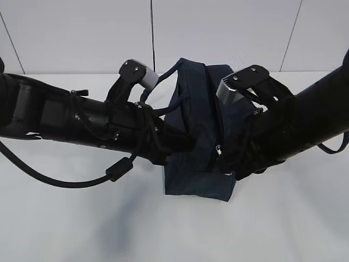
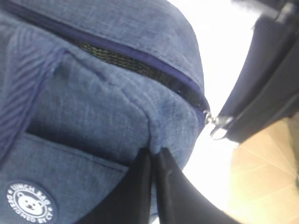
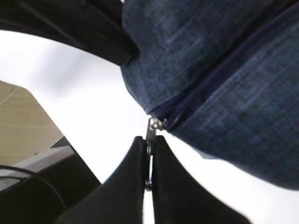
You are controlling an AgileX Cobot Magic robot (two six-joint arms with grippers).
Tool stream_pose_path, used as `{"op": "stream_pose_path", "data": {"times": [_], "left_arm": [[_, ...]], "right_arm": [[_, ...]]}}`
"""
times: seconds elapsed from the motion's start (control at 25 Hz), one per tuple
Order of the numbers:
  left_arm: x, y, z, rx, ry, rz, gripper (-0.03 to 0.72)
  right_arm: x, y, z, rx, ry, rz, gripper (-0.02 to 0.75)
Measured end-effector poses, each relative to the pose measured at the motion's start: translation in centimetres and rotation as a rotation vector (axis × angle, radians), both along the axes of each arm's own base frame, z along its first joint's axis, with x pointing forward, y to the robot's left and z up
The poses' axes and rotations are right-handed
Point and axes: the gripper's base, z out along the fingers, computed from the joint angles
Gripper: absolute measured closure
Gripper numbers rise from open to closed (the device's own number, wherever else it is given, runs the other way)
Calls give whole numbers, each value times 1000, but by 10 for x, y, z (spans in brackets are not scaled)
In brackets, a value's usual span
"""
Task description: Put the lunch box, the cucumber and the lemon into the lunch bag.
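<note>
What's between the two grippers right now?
The lunch bag fills that stretch in the exterior view. The left gripper pinches its fabric corner; the right gripper is shut on the zipper pull.

Matt woven navy cloth lunch bag [image 2: 117, 107], shiny metal zipper pull [image 3: 150, 133], smooth white table [image 1: 283, 218].

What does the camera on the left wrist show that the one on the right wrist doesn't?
Only the left wrist view shows the round white logo on the lunch bag, with the left gripper pinching a fold of the bag's fabric. Both wrist views show the right gripper closed on the metal zipper pull at the bag's corner. Both show blue bag fabric, its zipper line, and shut jaws.
</note>
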Motion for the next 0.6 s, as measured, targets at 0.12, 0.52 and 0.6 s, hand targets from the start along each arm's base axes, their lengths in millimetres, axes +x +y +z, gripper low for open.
{"op": "stream_pose_path", "data": {"times": [0.12,0.52,0.6], "left_arm": [[0,0,0,-1,0,-1,697],[-2,-2,2,-24,5,-19,697],[-2,-2,2,-24,4,-22,697]], "right_arm": [[0,0,6,-17,26,13,727],[6,-1,46,-122,117,38,726],[5,-2,49,-129,133,37,726]]}}
